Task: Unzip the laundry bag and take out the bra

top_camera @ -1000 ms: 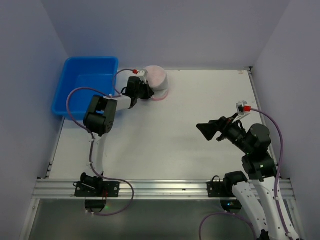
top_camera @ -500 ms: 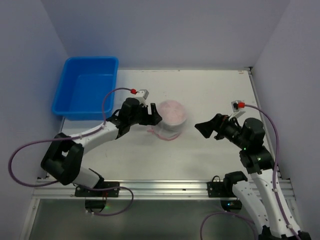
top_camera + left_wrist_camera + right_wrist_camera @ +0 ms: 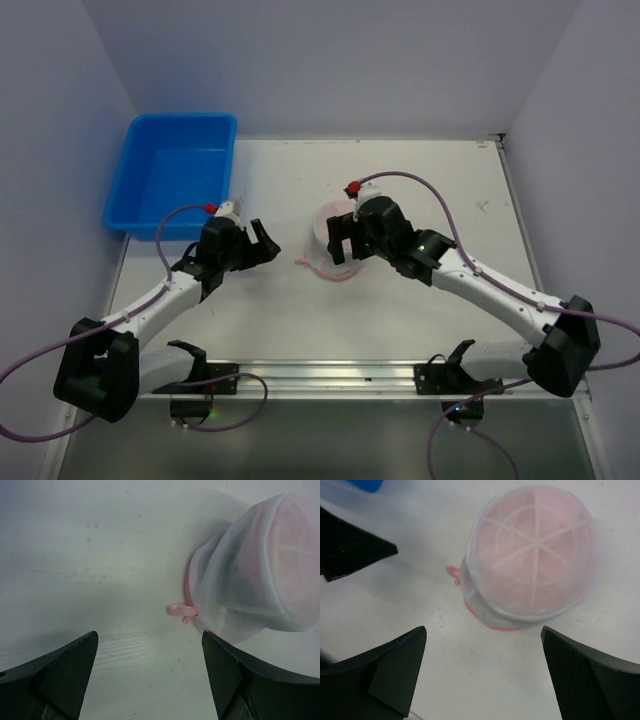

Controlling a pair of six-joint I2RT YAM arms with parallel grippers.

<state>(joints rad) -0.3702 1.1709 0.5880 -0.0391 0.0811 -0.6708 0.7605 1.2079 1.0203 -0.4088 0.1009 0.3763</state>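
Laundry bag (image 3: 532, 555) looks zipped on the worktop (image 3: 430, 180); left fingers (image 3: 60, 672) and right fingers (image 3: 385, 672) both gape, empty. Unpinned, it could slide when the small pink tab (image 3: 181, 611) is tugged.

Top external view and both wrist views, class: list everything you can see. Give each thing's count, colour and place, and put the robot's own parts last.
laundry bag: 1, white mesh with pink trim and pink showing through, middle of the table, zipped shut
zipper pull: 1, pink, sticking out low on the bag's side that faces the left arm
plastic bin: 1, blue, far left corner of the table
table: 1, white, under everything
rail: 1, silver metal, along the near edge
left gripper: 1, black, open, beside the bag, apart from it
right gripper: 1, black, open, above the bag
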